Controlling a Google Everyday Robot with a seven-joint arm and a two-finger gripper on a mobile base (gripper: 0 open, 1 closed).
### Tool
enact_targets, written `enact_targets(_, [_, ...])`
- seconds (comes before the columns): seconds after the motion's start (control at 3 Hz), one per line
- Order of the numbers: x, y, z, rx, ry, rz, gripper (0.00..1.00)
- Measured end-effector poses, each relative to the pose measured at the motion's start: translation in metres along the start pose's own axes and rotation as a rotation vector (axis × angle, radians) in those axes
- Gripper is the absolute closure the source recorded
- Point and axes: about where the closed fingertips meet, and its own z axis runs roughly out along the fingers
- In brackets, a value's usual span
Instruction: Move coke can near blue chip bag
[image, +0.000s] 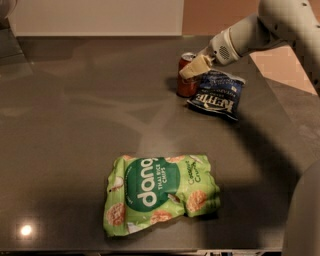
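The coke can (186, 82), red with a silver top, stands upright at the back right of the dark table (75, 125). Its right side touches the left edge of the blue chip bag (216, 95), a crinkled dark blue bag with white "Kettle" lettering lying flat. My gripper (192, 70) reaches in from the upper right and is opening around the upper part of the can, with one beige finger (196, 66) across its front. The can's base is at or just above the tabletop.
A large bright green "dang" rice chips bag (159, 192) lies flat near the front middle of the table. My white arm (270, 25) crosses the top right corner. The table's right edge runs diagonally beside the blue bag.
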Motion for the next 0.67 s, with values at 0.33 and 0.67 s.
enact_targets(0.33, [0.0043, 0.0015, 0.0035, -0.005, 0.001, -0.013, 0.16])
enact_targets(0.67, [0.0044, 0.0024, 0.0069, -0.01, 0.003, -0.013, 0.0])
